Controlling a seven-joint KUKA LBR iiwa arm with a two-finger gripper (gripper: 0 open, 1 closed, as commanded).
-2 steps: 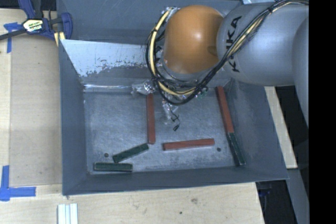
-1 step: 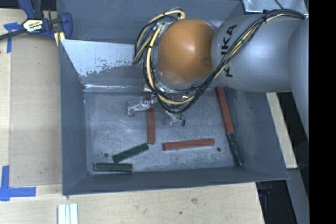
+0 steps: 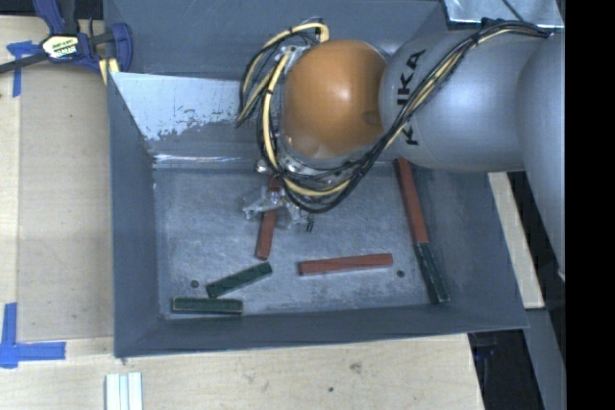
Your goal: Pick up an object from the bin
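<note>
My gripper (image 3: 274, 209) hangs low in the middle of the bin, under the orange dome, with its metal fingertips at the upper end of a short reddish-brown stick (image 3: 264, 238) that lies nearly upright on the bin floor. The stick's top sits between or just under the fingertips; whether they grip it I cannot tell. A longer reddish-brown bar (image 3: 345, 264) lies flat to the right of it. A dark green stick (image 3: 239, 279) lies tilted just below.
Another dark green bar (image 3: 207, 306) lies along the front wall at the left. A long stick, red above and dark green below (image 3: 420, 229), leans along the right wall. The arm covers the bin's upper right.
</note>
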